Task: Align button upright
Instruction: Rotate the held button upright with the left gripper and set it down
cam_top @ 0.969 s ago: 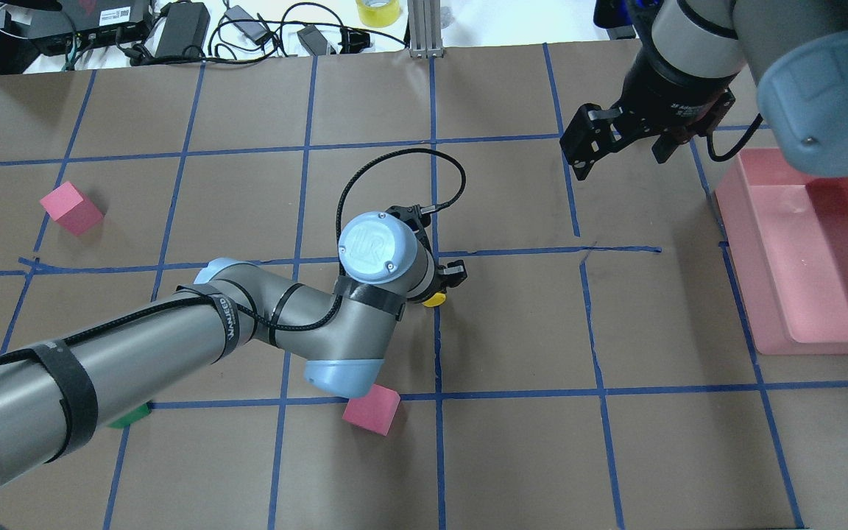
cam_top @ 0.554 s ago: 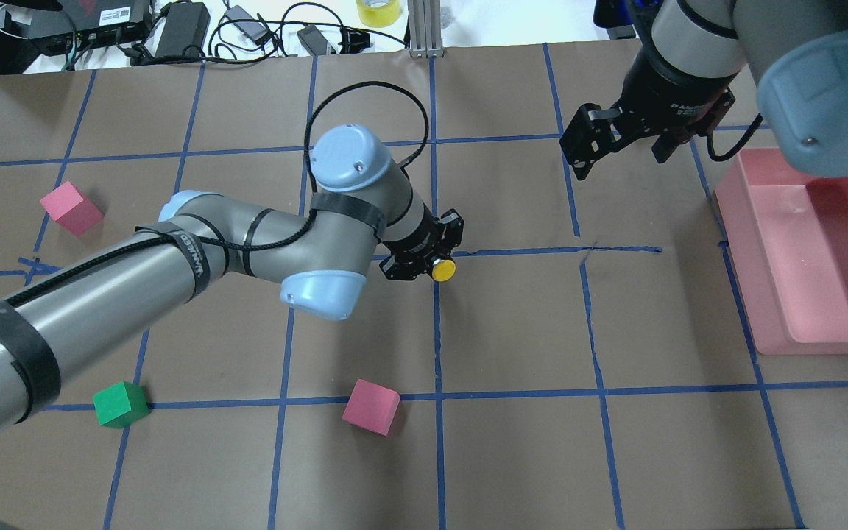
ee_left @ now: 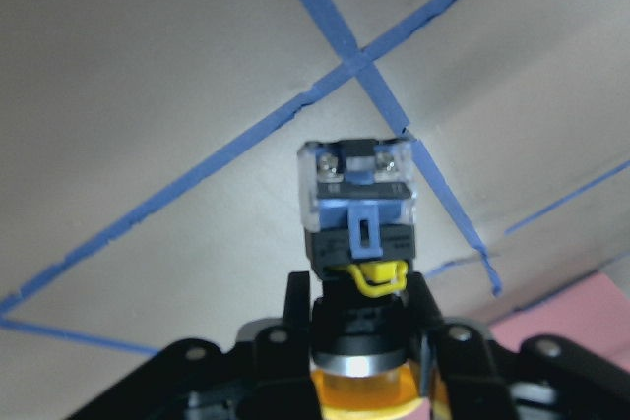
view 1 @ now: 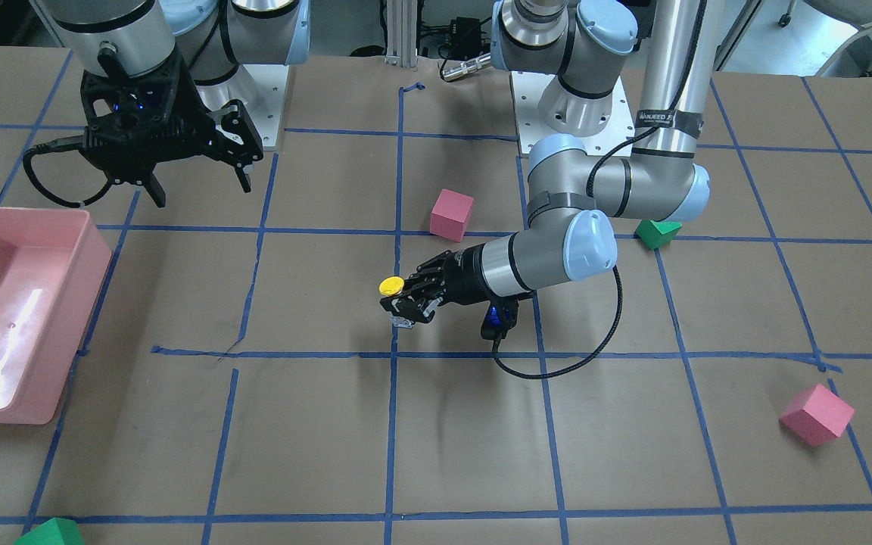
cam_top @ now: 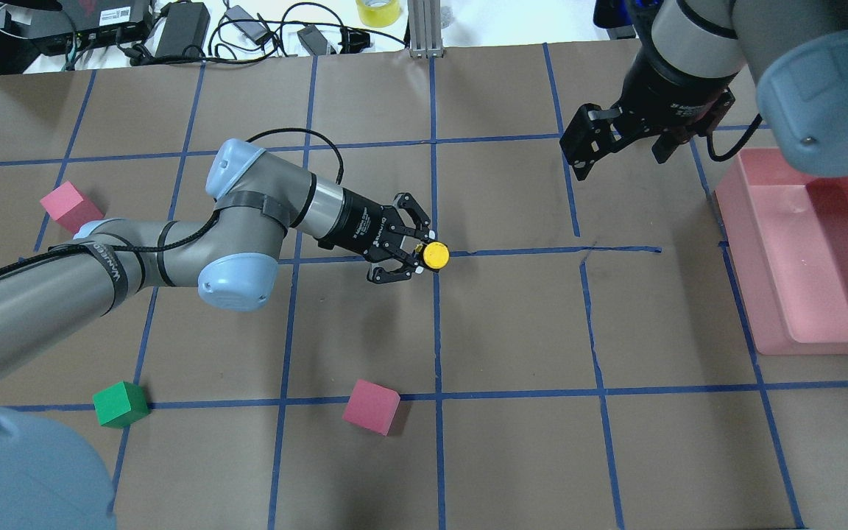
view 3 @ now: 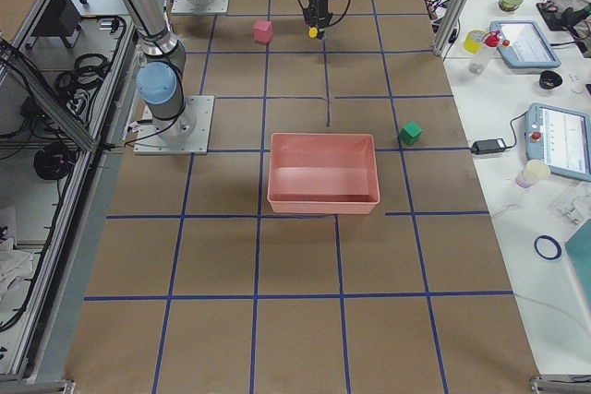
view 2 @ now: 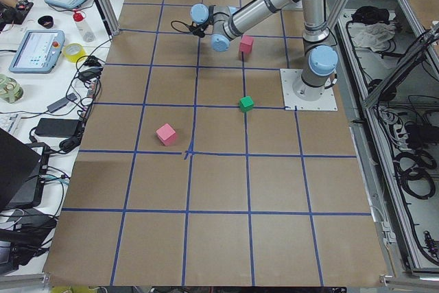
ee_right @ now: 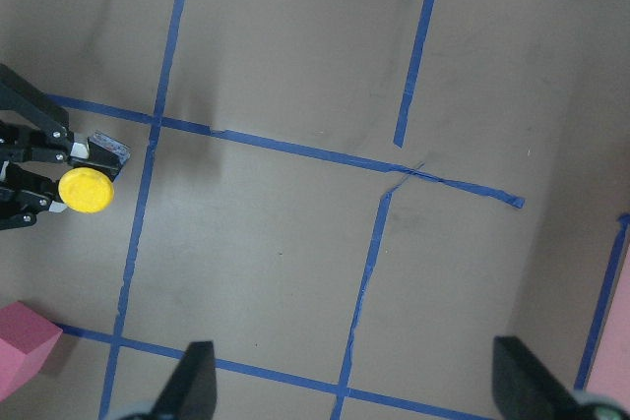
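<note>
The button has a round yellow cap point(cam_top: 436, 255), a black body and a clear-and-blue base point(ee_left: 359, 213). My left gripper point(cam_top: 424, 255) slants down near the middle of the table and is shut on the button's black body. The cap faces up and the base points down, a little above the brown paper, over a crossing of blue tape lines. The front view shows the cap point(view 1: 391, 286) above the fingers. The right wrist view shows it too point(ee_right: 86, 190). My right gripper point(cam_top: 619, 158) hangs open and empty above the table's far right.
A pink bin point(cam_top: 814, 250) stands at the right edge. Pink cubes lie at the left point(cam_top: 71, 208) and near the front middle point(cam_top: 371, 406). A green cube point(cam_top: 121, 403) sits front left. Cables and power bricks point(cam_top: 181, 29) line the far edge.
My left wrist has swung from pointing down to slanting about halfway to level, turning the held button so its yellow cap faces up. The right arm has not moved.
</note>
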